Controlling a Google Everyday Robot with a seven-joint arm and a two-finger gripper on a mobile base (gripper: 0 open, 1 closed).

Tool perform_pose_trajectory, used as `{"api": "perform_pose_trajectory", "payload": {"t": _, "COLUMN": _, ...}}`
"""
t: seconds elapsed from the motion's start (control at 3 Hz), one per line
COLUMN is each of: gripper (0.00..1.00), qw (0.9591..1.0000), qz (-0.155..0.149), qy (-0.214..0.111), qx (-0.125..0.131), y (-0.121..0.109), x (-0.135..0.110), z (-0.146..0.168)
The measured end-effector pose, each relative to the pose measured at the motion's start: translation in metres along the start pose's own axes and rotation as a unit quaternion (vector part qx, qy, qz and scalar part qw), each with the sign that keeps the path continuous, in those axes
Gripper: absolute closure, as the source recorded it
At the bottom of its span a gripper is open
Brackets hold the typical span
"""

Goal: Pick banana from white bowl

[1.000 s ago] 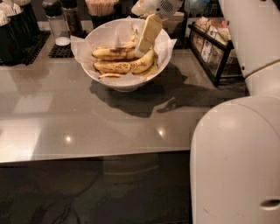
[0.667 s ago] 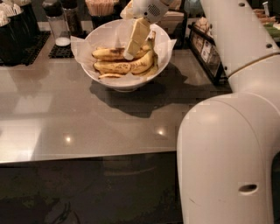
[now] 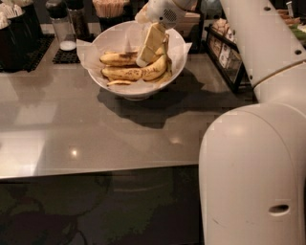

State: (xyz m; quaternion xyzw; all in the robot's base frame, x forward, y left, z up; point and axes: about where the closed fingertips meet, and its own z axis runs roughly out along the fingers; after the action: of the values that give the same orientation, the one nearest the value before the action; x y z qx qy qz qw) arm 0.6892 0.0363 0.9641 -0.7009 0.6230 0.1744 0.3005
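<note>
The white bowl (image 3: 140,90), lined with crinkled white paper, stands at the back of the grey counter. Several brown-speckled yellow bananas lie in it: one at the top left (image 3: 116,58), one below it (image 3: 122,73), and a curved one on the right (image 3: 156,70). My gripper (image 3: 145,58) reaches down over the bowl from the upper right. Its tip is above the bananas, between the top one and the curved right one. My white arm fills the right side of the view.
A black wire basket (image 3: 224,53) stands to the right of the bowl. Behind the bowl are a glass shaker (image 3: 62,28) on a black mat (image 3: 66,56) and a cup of sticks (image 3: 110,8). A black container (image 3: 15,29) sits at the far left.
My arm has swung left and my gripper has moved left and down, closer over the bananas. The bananas have not visibly moved.
</note>
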Motion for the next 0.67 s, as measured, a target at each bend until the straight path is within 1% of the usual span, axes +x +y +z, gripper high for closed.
{"api": "perform_pose_trajectory", "payload": {"t": 0.67, "gripper": 0.0, "qw": 0.9998, "qz": 0.017, "qy": -0.001, "qx": 0.009, "y": 0.0, "x": 0.02, "z": 0.003}}
